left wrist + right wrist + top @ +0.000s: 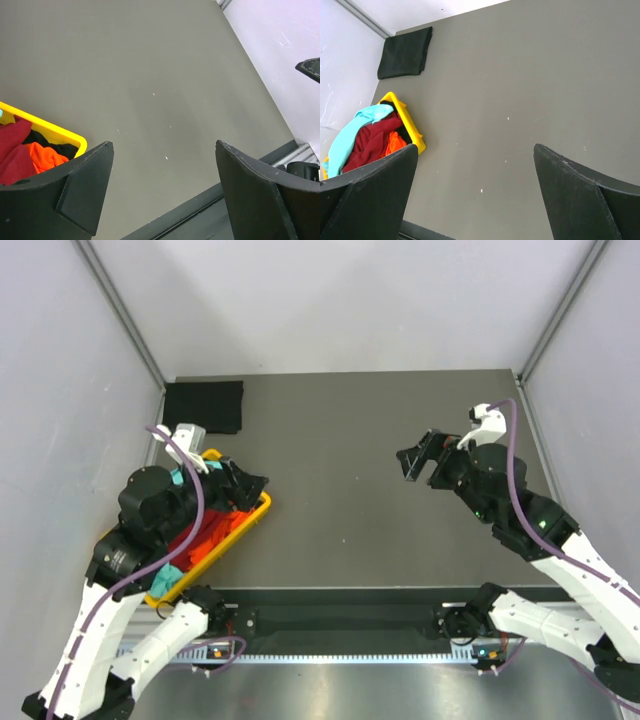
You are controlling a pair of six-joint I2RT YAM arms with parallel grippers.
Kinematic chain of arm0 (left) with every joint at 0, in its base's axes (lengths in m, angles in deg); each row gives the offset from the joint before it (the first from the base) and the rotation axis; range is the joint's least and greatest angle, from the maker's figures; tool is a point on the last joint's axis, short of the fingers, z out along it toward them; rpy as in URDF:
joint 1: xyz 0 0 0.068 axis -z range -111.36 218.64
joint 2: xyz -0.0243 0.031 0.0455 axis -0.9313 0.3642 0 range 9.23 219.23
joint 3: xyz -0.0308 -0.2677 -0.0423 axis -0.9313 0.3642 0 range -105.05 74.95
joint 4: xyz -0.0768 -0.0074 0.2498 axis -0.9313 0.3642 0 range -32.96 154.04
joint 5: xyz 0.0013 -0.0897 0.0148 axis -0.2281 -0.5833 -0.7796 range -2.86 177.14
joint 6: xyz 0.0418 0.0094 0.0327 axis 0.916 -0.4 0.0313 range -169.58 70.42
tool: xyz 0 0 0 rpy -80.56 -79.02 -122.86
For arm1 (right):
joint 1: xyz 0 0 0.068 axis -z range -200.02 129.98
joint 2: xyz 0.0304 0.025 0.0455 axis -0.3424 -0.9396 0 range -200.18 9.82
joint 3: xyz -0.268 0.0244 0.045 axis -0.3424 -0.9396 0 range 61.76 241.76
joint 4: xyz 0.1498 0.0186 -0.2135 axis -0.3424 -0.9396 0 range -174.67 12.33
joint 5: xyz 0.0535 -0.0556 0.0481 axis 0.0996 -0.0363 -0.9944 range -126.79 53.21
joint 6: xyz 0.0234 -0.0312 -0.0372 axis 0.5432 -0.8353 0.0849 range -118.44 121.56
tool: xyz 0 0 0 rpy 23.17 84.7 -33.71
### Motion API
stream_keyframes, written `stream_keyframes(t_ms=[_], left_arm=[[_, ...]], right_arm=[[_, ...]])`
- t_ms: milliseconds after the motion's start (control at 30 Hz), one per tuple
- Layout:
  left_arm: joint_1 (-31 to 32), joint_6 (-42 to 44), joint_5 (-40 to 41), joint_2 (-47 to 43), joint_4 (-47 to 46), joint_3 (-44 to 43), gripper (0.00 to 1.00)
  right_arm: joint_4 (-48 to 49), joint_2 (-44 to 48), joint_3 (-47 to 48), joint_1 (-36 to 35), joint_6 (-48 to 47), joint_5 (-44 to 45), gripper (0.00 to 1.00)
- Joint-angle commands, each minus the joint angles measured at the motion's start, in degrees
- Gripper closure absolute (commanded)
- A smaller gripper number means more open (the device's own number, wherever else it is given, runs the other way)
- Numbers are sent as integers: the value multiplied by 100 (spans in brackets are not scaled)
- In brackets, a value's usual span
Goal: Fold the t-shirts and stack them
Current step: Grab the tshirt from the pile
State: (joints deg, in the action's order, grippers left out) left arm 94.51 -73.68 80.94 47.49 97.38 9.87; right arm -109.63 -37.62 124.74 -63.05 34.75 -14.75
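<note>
Jaws wide, left arm (150, 508) over tray (257, 514)

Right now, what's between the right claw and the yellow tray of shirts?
Just bare tabletop from the right claw to the yellow tray, seen in the top view.

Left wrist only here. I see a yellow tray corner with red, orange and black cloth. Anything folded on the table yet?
Observer: Yes. One black t-shirt lies folded flat at the table's far left corner, outside the tray.
Operator: Any other colour in the tray?
Observer: A mint-teal t-shirt drapes over the pile and hangs past one end of the yellow tray.
</note>
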Motion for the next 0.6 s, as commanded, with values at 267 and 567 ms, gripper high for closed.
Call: stream_keyframes(t_ms=[267, 567], left_arm=[[6, -629, 3428, 857, 772, -145, 21], [-1248, -1457, 4560, 1526, 959, 741, 26]], right_arm=[[295, 191, -461, -66, 197, -24, 0], [753, 174, -971, -83, 109, -516, 0]])
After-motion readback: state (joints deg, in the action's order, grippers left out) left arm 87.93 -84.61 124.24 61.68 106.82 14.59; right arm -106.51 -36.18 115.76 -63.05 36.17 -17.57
